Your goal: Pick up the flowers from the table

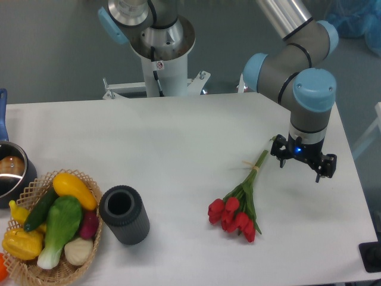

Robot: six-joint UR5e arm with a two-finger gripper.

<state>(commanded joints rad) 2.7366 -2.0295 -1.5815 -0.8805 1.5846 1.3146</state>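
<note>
The flowers (241,204) lie flat on the white table (178,143) at the front right: red tulip heads toward the front, green stems running up and right to a tip near the gripper, tied with pale string. My gripper (302,168) hangs just right of the stem ends, a little above the table. Its fingers look spread and nothing is between them. It does not touch the flowers.
A grey ribbed cylinder (124,214) stands at the front left of centre. A wicker basket (53,238) of colourful vegetables stands at the front left corner. A dark pot (11,173) with a blue handle sits at the left edge. The robot base (162,53) stands behind the table.
</note>
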